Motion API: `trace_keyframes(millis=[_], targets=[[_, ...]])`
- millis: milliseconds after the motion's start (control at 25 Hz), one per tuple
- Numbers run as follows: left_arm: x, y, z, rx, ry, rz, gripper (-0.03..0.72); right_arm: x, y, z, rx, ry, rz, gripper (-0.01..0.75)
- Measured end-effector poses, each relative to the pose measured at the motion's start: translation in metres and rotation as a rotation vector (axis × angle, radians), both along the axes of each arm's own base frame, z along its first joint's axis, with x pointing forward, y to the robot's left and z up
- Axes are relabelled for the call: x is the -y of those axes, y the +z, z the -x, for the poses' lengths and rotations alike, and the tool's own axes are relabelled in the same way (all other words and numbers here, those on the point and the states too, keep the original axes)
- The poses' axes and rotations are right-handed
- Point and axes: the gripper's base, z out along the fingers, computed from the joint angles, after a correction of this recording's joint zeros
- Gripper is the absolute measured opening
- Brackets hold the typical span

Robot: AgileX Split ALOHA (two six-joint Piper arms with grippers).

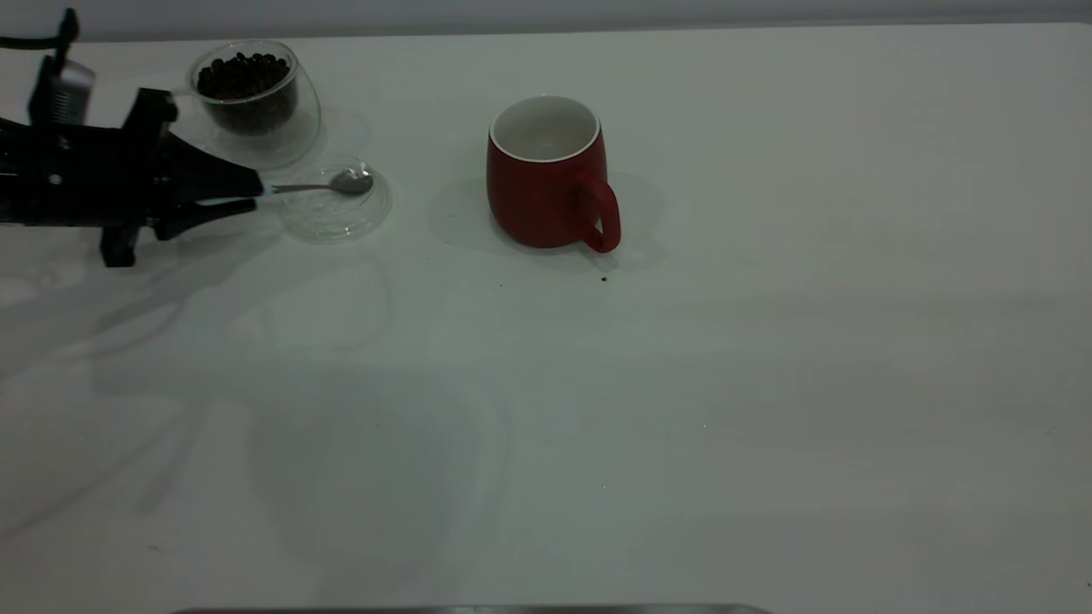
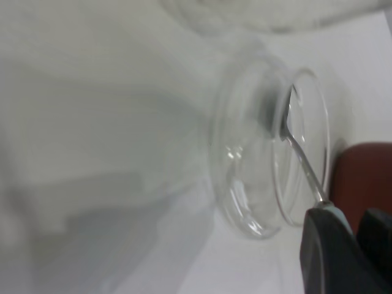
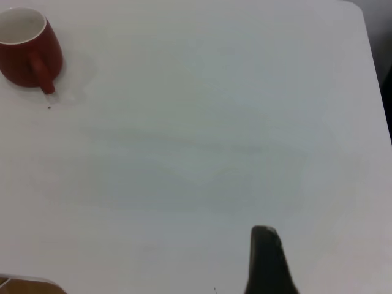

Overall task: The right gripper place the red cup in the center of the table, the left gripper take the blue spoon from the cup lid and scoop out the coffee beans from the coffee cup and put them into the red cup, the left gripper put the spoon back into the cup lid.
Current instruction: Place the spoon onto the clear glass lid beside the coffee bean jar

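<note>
The red cup [image 1: 542, 188] stands upright near the middle of the table [image 1: 682, 384], handle toward the front; it also shows in the right wrist view [image 3: 24, 61]. The clear coffee cup [image 1: 256, 102] with coffee beans [image 1: 243, 77] stands at the far left. The cup lid [image 1: 337, 213] lies just in front of it. My left gripper [image 1: 256, 194] is shut on the pale handle of the blue spoon [image 1: 328, 185], whose metal bowl rests in the lid. The left wrist view shows the spoon [image 2: 300, 159] reaching into the lid [image 2: 245, 196]. My right gripper [image 3: 264, 245] is out of the exterior view, far to the right of the red cup.
A tiny dark speck [image 1: 604, 278] lies on the table by the red cup's handle. The table's far right edge [image 3: 373, 73] shows in the right wrist view. A dark strip [image 1: 469, 610] runs along the front edge.
</note>
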Motion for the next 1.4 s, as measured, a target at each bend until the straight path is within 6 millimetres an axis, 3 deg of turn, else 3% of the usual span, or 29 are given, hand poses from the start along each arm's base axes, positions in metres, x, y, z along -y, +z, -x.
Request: trace_keyframes(millis=[560, 880, 1080, 1240, 1400], targets=[[0.007, -0.011, 0.003, -0.025, -0.012, 0.008, 0.140, 0.000, 0.000, 0.000, 0.000, 0.000, 0.000, 0.520], [0.004, -0.017, 0.003, -0.074, 0.021, -0.020, 0.382, 0.000, 0.000, 0.000, 0.000, 0.000, 0.000, 0.520], [0.002, -0.013, 0.003, -0.059, 0.021, 0.027, 0.453, 0.000, 0.000, 0.000, 0.000, 0.000, 0.000, 0.520], [-0.012, -0.009, 0.004, -0.034, 0.046, 0.080, 0.461, 0.000, 0.000, 0.000, 0.000, 0.000, 0.000, 0.520], [-0.040, -0.003, 0.008, 0.006, 0.105, 0.148, 0.462, 0.000, 0.000, 0.000, 0.000, 0.000, 0.000, 0.520]])
